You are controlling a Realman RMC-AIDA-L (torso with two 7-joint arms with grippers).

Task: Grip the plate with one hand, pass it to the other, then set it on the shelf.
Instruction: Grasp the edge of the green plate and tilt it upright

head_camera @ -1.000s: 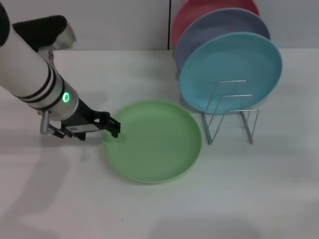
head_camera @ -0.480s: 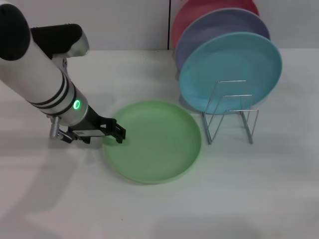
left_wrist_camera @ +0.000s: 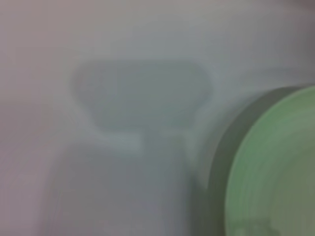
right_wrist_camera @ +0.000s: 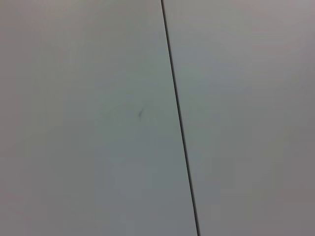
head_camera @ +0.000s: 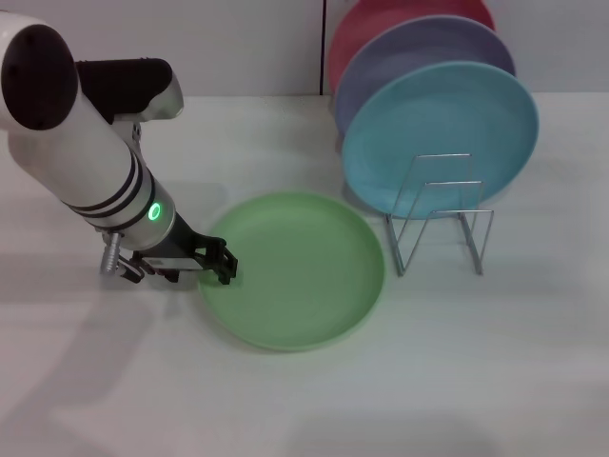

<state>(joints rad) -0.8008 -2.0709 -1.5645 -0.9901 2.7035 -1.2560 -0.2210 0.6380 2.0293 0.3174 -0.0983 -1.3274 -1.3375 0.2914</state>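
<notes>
The light green plate [head_camera: 300, 271] lies flat on the white table [head_camera: 285, 400] in the head view. It also shows in the left wrist view [left_wrist_camera: 275, 167], blurred, with the table beside it. My left gripper [head_camera: 225, 262] is low at the plate's left rim, its black fingers open and reaching over the edge. The silver wire shelf [head_camera: 442, 224] stands to the right of the plate, its front loops bare. My right gripper is out of view; its wrist view shows only a plain grey panel with a dark seam [right_wrist_camera: 179, 132].
A turquoise-blue plate [head_camera: 438, 133] stands upright in the shelf's rear slots, with a lavender plate [head_camera: 400, 57] and a pink-red plate [head_camera: 366, 24] behind it. My left arm [head_camera: 86, 162] crosses the table's left side.
My left arm has lowered slightly, keeping the gripper at the plate's left rim. The plate has not moved.
</notes>
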